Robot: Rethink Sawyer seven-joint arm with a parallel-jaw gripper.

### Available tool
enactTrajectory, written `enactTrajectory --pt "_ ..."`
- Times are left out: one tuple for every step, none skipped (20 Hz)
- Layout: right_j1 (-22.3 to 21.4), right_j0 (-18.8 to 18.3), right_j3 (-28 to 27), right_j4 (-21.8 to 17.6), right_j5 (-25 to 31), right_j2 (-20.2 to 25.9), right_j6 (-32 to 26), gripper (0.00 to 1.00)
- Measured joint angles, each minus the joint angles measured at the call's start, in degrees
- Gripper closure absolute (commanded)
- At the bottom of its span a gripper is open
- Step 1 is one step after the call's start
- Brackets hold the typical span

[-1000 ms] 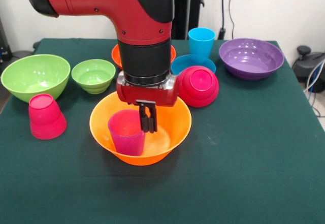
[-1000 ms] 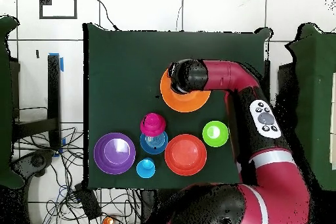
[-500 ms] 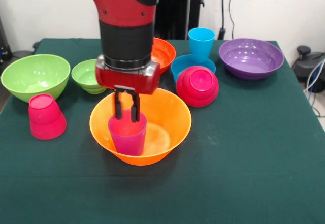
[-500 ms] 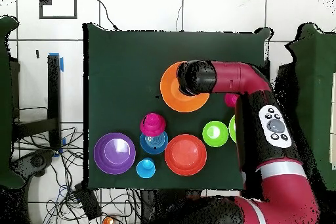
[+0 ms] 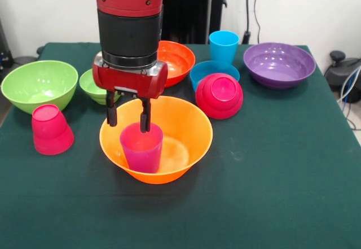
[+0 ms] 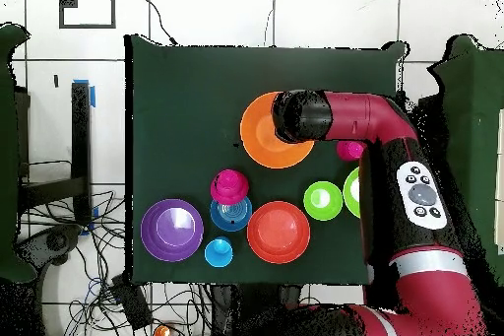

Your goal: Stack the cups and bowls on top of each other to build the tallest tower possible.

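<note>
The magenta cup (image 5: 141, 147) stood upright in the orange bowl (image 5: 186, 119), the tower's base, released. Just above its rim the gripper (image 5: 128, 116), shut a second earlier, had spread and slid off sideways. Behind, a pink bowl (image 5: 219, 95) lay upturned on a blue one (image 5: 206, 68); the other bowls stood empty.
</note>
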Motion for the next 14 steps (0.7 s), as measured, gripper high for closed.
enactTrajectory --pt "0.1 -0.1 0.1 0.0 -0.7 0.0 0.0 0.0" --pt "0.2 -0.2 0.1 0.0 -1.4 0.1 0.0 0.0" --pt "0.4 -0.3 0.2 0.0 -2.0 0.1 0.0 0.0" --pt "0.4 -0.4 0.2 0.0 -2.3 0.1 0.0 0.0" --pt "0.8 -0.5 0.2 0.0 -3.4 0.1 0.0 0.0" --pt "1.1 -0.7 0.3 0.0 -4.3 0.1 0.0 0.0" --pt "1.3 -0.8 0.3 0.0 -5.1 0.2 0.0 0.0" --pt "1.7 -1.0 0.3 0.0 -6.0 0.2 0.0 0.0" --pt "1.8 -1.1 0.4 0.0 -6.4 0.3 0.0 0.0" --pt "2.1 -1.1 0.3 0.0 -6.8 0.3 0.0 0.0" --pt "2.4 -1.3 0.4 0.0 -7.3 0.3 0.0 0.0" --pt "2.6 -1.3 0.4 0.0 -7.4 0.3 0.0 0.0" --pt "3.0 -1.3 0.4 0.0 -7.7 0.3 0.0 0.0" --pt "3.3 -1.3 0.3 0.0 -7.8 0.3 0.0 0.0"
